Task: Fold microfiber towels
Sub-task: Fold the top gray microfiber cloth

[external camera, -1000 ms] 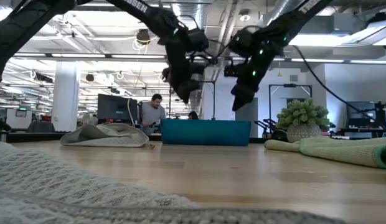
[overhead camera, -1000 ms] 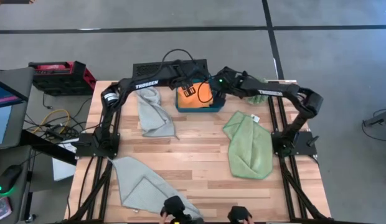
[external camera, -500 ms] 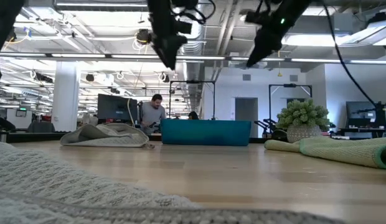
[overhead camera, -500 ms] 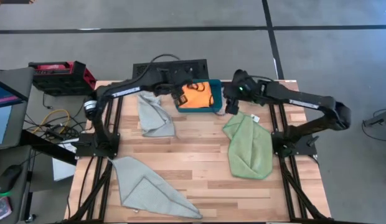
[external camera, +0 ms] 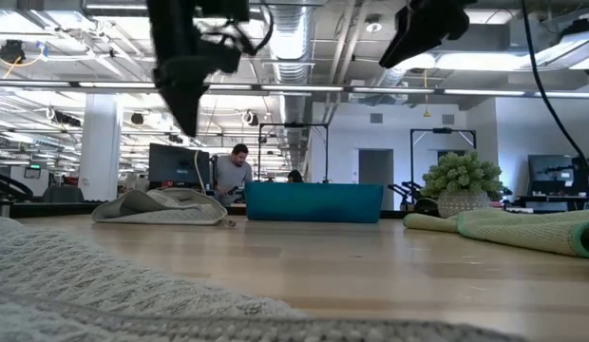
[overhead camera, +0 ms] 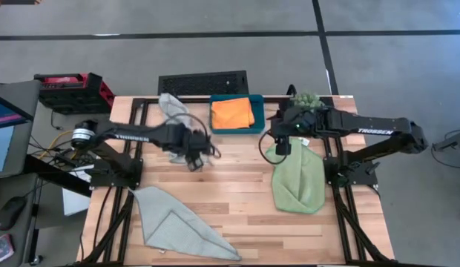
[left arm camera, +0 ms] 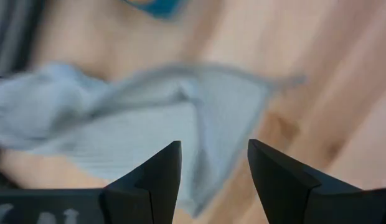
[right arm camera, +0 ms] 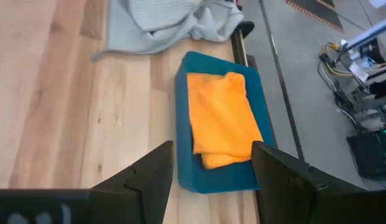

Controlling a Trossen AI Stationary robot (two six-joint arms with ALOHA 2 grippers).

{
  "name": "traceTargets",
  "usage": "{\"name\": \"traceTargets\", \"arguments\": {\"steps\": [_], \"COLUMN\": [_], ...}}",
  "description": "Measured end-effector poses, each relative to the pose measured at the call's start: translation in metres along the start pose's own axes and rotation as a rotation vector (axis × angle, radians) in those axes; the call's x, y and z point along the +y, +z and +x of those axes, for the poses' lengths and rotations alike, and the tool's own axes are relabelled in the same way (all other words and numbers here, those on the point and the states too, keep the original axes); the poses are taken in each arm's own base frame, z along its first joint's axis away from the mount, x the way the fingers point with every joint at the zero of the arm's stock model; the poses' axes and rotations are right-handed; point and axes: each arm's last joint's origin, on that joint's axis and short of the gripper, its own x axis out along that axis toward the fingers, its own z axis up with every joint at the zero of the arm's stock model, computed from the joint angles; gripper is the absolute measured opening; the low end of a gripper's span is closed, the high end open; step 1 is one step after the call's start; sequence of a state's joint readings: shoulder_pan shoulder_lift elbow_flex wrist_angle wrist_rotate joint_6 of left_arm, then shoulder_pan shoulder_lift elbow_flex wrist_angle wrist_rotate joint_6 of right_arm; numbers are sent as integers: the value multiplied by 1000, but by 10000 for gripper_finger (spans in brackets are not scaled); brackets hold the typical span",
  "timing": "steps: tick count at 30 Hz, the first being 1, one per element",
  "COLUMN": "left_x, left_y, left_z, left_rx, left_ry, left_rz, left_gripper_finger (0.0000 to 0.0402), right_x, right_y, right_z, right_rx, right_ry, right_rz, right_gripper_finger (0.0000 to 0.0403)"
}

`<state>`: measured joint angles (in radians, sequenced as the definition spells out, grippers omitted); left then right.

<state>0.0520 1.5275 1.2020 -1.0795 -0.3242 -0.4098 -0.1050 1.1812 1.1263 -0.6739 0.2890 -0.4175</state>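
Note:
An orange towel lies folded in the teal tray at the table's far edge; it also shows in the right wrist view. A pale grey-blue towel lies crumpled at the far left, partly under my left arm, and shows in the left wrist view. A second grey-blue towel lies spread at the near left. A light green towel lies at the right. My left gripper hangs open above the far grey towel's near end. My right gripper hangs open above the green towel's far end.
A spiky green ball-shaped plant stands at the far right edge. A black keyboard-like mat lies behind the table. Bare wood shows in the table's middle. A person sits in the room beyond the table.
Both grippers have left the teal tray and come toward the near edge. My left gripper has swung left over the far grey towel; my right gripper has risen and swung right over the green towel's far end. The orange towel stays in the tray.

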Motion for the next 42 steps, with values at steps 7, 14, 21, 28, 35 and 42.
{"name": "traceTargets", "arguments": {"steps": [7,14,21,28,35,42], "left_x": [-9,-8,-7,-5,-2,-1], "left_y": [-30,-37,-40,-52,-59,-62], "left_z": [48,57,63,76,81,83], "left_rx": [58,55,39,59,63,70], "left_ry": [56,95,107,141,200,218], "left_rz": [-39,-4,-11,-29,-10,12], "left_gripper_finger": [178,178,178,178,178,178], "right_x": [4,2,2,2,2,1], "right_y": [2,1,2,2,2,4], "right_z": [-1,-1,-1,0,0,0], "right_rx": [-10,-5,-10,-11,-15,-28], "right_ry": [12,7,4,4,2,-3], "right_rz": [22,85,99,99,101,105], "right_gripper_finger": [238,238,238,238,238,238]}}
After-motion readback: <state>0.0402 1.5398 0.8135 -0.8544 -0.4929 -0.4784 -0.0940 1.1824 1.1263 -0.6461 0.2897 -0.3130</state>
